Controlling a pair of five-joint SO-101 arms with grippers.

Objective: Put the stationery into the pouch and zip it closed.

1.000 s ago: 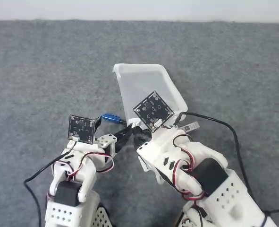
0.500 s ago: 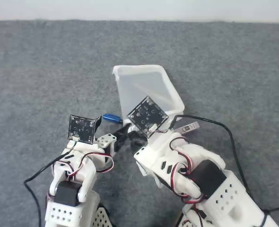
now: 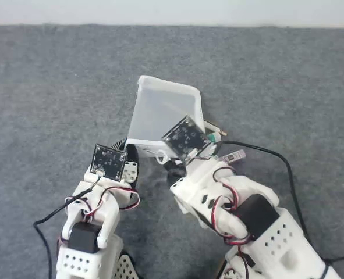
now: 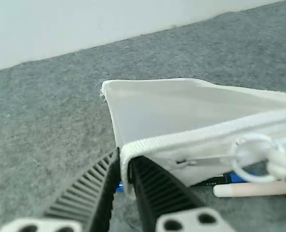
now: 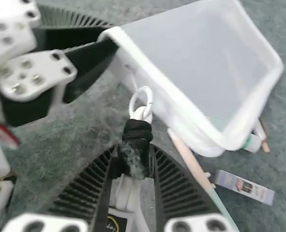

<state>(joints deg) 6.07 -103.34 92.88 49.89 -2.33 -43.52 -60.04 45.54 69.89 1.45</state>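
Two claws share a translucent white zip pouch (image 3: 160, 113) above a grey felt-covered tabletop (image 3: 55, 75). The left claw (image 4: 126, 162) is clenched on the corner of the pouch's zip band. The right claw (image 5: 133, 152), just beside it, is clamped on the black zip pull tab (image 5: 135, 137), with the tab's white ring (image 5: 142, 99) standing just beyond the fingertips. A cream pencil (image 5: 188, 157) and a blue pen (image 4: 237, 178) lie beneath the pouch, close to the right claw, and a small grey rectangular piece (image 5: 242, 186) rests on the tabletop farther off. None of them sits inside the pouch. The zip could be drawn shut with stationery outside, or the corner could slip from the left claw's narrow bite under the pull.
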